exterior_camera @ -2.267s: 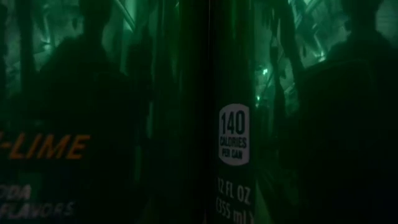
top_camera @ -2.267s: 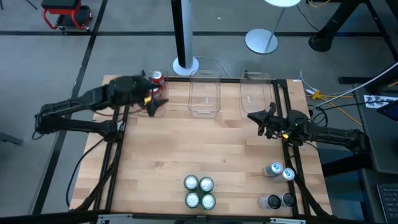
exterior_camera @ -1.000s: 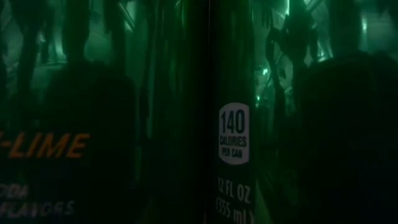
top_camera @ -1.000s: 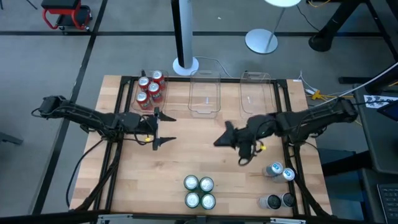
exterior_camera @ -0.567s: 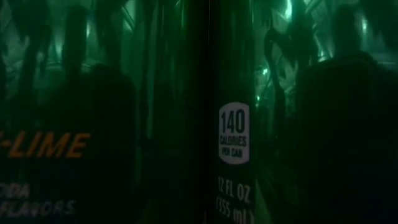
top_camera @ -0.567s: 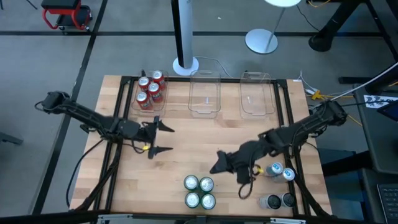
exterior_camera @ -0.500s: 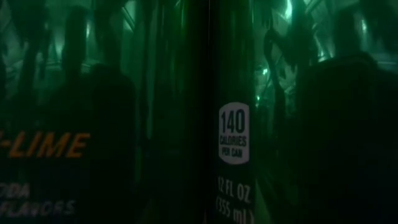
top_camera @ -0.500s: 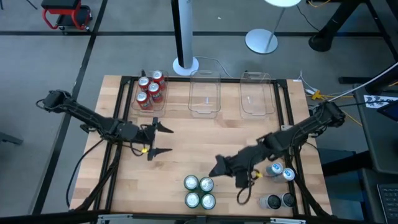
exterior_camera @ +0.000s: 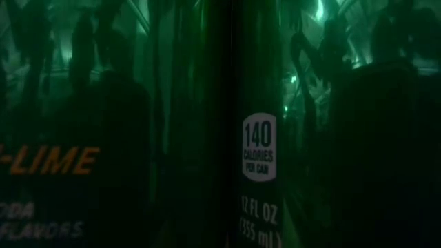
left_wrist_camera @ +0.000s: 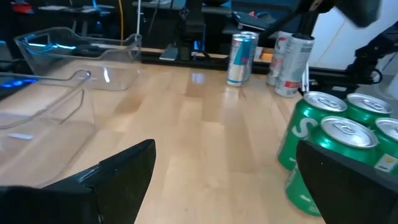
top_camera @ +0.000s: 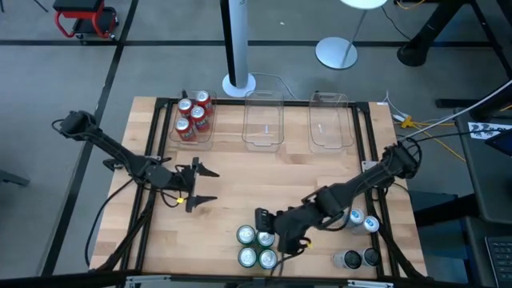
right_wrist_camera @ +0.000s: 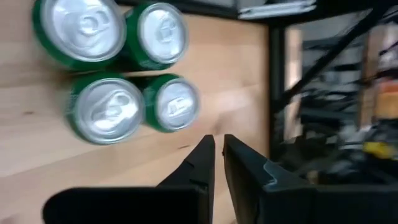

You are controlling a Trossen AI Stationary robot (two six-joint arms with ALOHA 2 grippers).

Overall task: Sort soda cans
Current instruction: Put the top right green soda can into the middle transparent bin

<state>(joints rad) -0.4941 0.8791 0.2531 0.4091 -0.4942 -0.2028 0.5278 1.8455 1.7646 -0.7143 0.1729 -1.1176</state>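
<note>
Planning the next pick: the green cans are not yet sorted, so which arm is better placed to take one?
The right. Its tool hangs right at the green cans, fingers nearly together. The left tool is open but apart from them, over bare table. The red cans already sit in a bin.

The right hand (top_camera: 268,226) has moved across to the green cans (top_camera: 256,246), its fingers now nearly together.

Upright cans: four red (top_camera: 192,118) in a bin, green (top_camera: 255,246) and blue/dark (top_camera: 359,237) clusters on table.
</note>
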